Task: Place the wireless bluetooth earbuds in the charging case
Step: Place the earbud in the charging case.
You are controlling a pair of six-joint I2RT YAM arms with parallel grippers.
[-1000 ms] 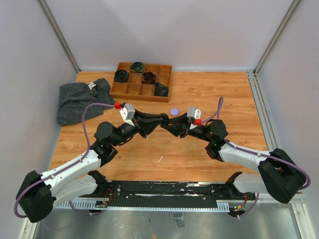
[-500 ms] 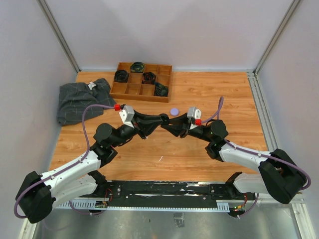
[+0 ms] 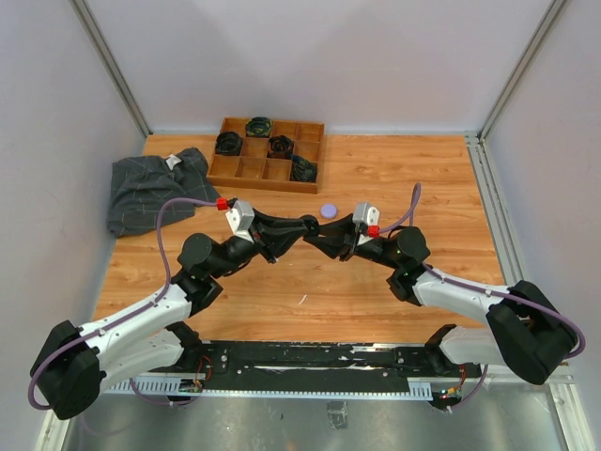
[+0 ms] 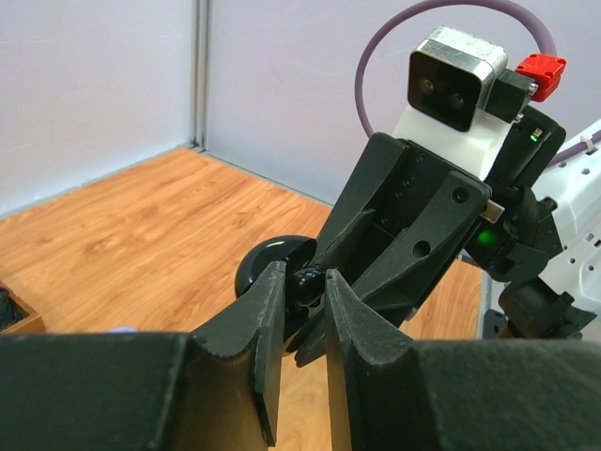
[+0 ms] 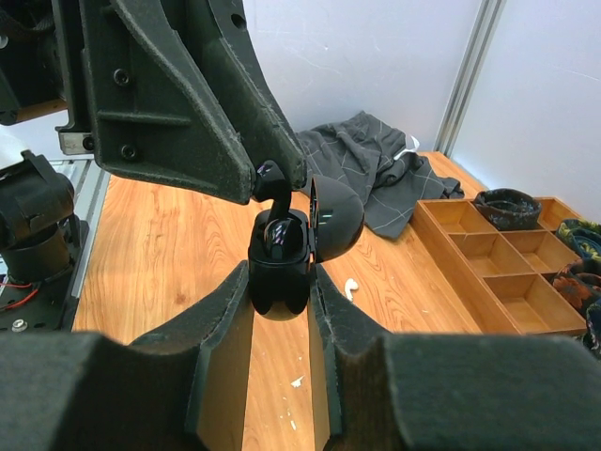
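Black earbud (image 4: 306, 279) is pinched between the tips of the left gripper (image 4: 304, 274), right at the mouth of the case (image 5: 280, 272). We can't tell if it's seated in its well.

The right gripper (image 5: 280, 278) clamps the case body from both sides, lid hinged open toward the left arm. The case is a glossy black, rounded shell, and the bud is the same gloss. Both sets of fingers are matte black with a grainy surface.

The two grippers meet nose to nose over mid-table (image 3: 394, 282), so there is almost no gap between them. We see bare wood-grain board to the right and on the near side.

Small white scraps lie on the wood just beyond the case. A lilac disc (image 3: 328, 209) sits just behind the grippers.

The wooden tray (image 3: 263, 181) is at the far edge, with square compartments and dark round pieces (image 3: 228, 143) in some. A crumpled grey checked cloth (image 3: 150, 188) lies left of it. Pale flat walls (image 3: 56, 113) close the left, far and right sides.
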